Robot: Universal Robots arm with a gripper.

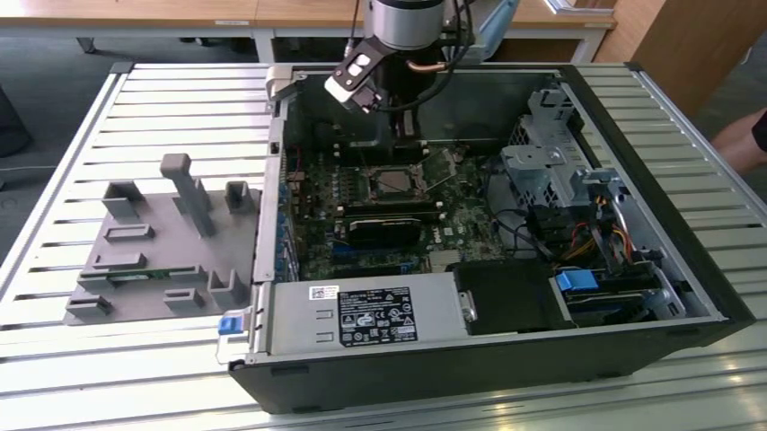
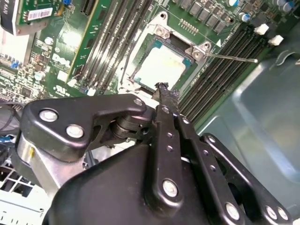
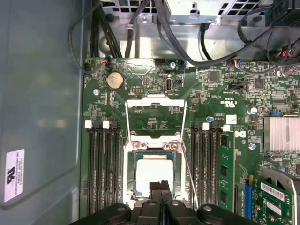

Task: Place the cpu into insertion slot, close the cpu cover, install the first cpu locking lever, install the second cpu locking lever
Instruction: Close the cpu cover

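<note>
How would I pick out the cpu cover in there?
Find the green circuit board in the open computer case, then the pale square cpu between the memory slots. The cpu cover is the silvery frame flipped open beside it, with board showing through its window.

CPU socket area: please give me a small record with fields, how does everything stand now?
cpu: lies in the insertion slot, pale face up
cpu cover: open, folded back off the slot
locking lever: thin wire, pointing away from the slot
tool: shut, holds nothing, tips over the cpu's edge
</note>
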